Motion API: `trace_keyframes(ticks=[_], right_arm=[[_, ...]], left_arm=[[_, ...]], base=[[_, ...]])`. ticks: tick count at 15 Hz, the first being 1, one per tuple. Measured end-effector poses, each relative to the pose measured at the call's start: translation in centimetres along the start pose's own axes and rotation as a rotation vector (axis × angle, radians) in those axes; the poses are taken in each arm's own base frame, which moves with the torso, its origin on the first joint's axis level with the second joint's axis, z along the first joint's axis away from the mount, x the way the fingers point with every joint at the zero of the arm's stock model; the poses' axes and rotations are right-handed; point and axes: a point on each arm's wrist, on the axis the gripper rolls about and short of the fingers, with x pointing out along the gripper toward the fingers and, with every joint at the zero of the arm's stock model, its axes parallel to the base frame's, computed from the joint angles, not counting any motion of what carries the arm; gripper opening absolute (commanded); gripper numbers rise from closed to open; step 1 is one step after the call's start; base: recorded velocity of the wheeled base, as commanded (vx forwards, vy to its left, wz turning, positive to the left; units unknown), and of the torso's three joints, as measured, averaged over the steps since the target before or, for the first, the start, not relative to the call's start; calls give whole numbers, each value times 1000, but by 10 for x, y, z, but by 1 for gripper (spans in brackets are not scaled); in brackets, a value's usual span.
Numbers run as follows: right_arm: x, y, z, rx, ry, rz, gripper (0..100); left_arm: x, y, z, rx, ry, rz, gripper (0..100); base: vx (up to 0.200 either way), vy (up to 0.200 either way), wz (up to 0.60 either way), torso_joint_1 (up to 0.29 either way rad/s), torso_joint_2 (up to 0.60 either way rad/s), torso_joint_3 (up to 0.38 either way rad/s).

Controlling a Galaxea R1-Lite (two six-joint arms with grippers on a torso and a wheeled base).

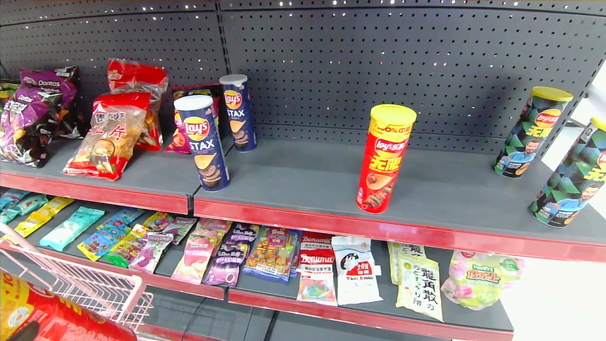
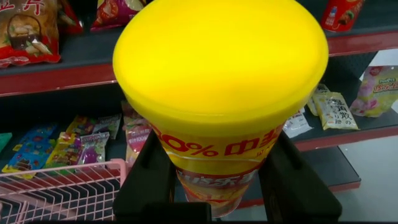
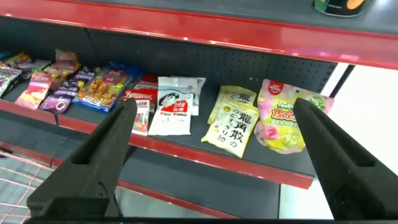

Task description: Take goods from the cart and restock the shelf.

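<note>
A red chip can with a yellow lid (image 2: 221, 74) stands upright between the fingers of my left gripper (image 2: 217, 186), which is shut on it above the pink wire cart (image 2: 62, 190). The same cart (image 1: 94, 284) sits at the lower left of the head view, with the held can in front of it. The grey top shelf (image 1: 303, 180) carries a matching red can (image 1: 386, 158) near its front edge. My right gripper (image 3: 217, 162) is open with nothing in it, facing the lower shelf of snack bags (image 3: 230, 127).
Two blue cans (image 1: 203, 142) stand left of the red one, and two green cans (image 1: 532, 132) stand at the far right. Chip bags (image 1: 106, 137) lie at the shelf's left end. Bare shelf lies between the blue and red cans.
</note>
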Motion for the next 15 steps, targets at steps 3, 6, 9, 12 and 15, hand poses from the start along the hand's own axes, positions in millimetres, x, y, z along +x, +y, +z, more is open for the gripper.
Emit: trace_keyframes(ticks=[3, 6, 9, 12, 15], right_arm=[[0, 0, 0, 0, 0, 0, 100], [0, 0, 0, -1, 0, -1, 100], [0, 0, 0, -1, 1, -1, 100], [0, 0, 0, -1, 1, 0, 100], [0, 0, 0, -1, 2, 0, 100]], left_arm=[[2, 1, 1, -3, 8, -2, 0], [2, 1, 1, -3, 14, 15, 0], [2, 1, 2, 4, 11, 18, 0], [1, 2, 8, 24, -7, 30, 0], [-1, 2, 17, 42, -35, 41, 0]], base=[[0, 0, -600, 7, 2, 5], [0, 0, 0, 0, 0, 0], [0, 0, 0, 0, 0, 0], [0, 0, 0, 0, 0, 0], [0, 0, 0, 0, 0, 0]])
